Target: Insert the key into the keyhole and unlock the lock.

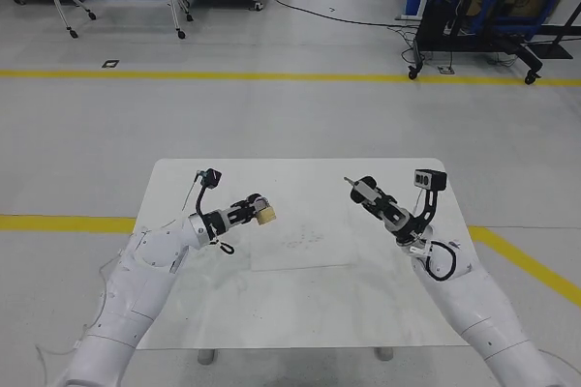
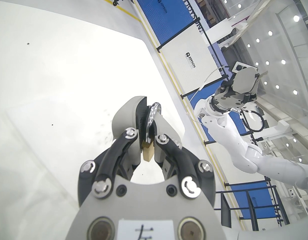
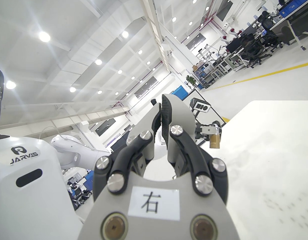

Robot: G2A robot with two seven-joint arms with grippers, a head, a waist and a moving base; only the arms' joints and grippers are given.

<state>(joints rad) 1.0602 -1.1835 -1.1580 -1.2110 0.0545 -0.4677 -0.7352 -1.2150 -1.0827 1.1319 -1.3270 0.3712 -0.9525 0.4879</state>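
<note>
The left fingers [image 2: 126, 116] were clenched on the shackle [image 2: 154, 108] of the lock [image 2: 148, 152], above the surface [image 1: 387, 310]. The right fingers [image 3: 177, 112] pinched the key [image 1: 348, 181], well apart. Held by its shackle alone (a loose pivot), the lock could swing under the key's push, so the tip might miss the keyhole.

A large industrial robotics lab — a high white ceiling [image 3: 68, 58] with rows of round lights [image 3: 44, 36], yellow floor lines [image 1: 223, 74], blue partition panels [image 2: 166, 18], and workbenches [image 3: 294, 19] with black office chairs [image 3: 251, 47] across the hall.
</note>
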